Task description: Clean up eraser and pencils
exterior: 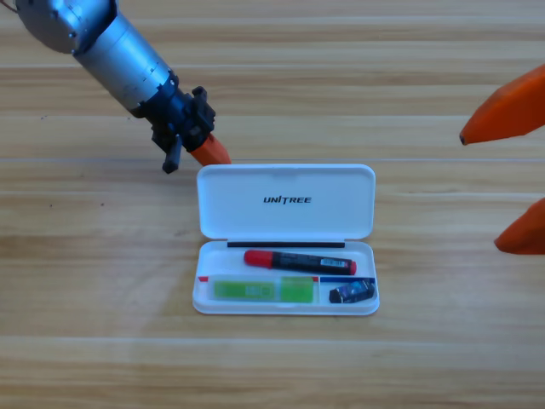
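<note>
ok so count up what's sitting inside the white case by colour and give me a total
Red and black: 1, the pen in the upper compartment.
Lime green: 1, the marker in the lower left compartment.
Black with blue: 1, the eraser in the lower right compartment.
Total: 3, all inside the open white case.

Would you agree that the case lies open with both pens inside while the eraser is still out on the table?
Not quite: the high view shows the eraser already inside the open case, in its lower right compartment, beside the green pen and below the red-and-black pen.
</note>
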{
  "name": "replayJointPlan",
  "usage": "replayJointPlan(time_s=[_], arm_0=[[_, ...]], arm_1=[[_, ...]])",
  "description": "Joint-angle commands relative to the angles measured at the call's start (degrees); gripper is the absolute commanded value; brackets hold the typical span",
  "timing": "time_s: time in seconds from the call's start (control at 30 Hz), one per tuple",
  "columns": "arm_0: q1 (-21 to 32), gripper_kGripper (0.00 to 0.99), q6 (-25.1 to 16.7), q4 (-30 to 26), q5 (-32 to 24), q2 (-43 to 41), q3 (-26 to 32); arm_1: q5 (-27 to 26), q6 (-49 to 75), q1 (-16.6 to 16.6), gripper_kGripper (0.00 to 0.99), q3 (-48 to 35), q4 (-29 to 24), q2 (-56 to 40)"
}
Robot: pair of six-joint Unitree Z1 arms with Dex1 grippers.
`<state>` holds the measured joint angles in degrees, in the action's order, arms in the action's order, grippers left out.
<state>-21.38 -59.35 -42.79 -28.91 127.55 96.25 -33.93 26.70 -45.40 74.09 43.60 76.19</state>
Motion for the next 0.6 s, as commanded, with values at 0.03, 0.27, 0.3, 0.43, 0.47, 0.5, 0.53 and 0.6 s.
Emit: replayJointPlan(time_s=[0.03,0.27,0.3,0.43,0.47,0.5,0.53,0.6], arm_0=[[-0.86,0.0,-0.24,0.61,0.17,3.14,-0.27],[-1.04,0.0,0.91,0.25,0.34,2.26,-0.62],[-1.39,0.0,1.26,0.08,0.34,2.0,-0.71],[-2.71,0.0,2.4,-0.27,0.52,0.5,-1.33],[-3.14,0.0,2.66,-0.45,0.61,0.06,-1.5],[-3.58,0.0,3.1,-0.63,0.69,-0.37,-1.68],[-3.94,0.0,3.54,-0.8,0.78,-0.73,-1.85],[-4.73,0.0,3.98,-0.89,1.13,-1.69,-2.56]], arm_1=[[-1.06,0.2,-0.13,0.848,-2.02,-1.77,-0.52],[-1.14,0.2,-0.21,0.848,-2.02,-1.77,-0.52],[-1.23,0.2,-0.21,0.848,-2.02,-1.77,-0.52],[-1.23,0.11,-0.3,0.848,-2.02,-1.77,-0.52],[-1.23,0.11,-0.39,0.848,-2.02,-1.77,-0.52],[-1.23,0.11,-0.39,0.848,-2.02,-1.77,-0.52],[-1.23,0.11,-0.39,0.848,-2.02,-1.77,-0.52],[-1.23,0.11,-0.39,0.848,-2.02,-1.77,-0.52]])
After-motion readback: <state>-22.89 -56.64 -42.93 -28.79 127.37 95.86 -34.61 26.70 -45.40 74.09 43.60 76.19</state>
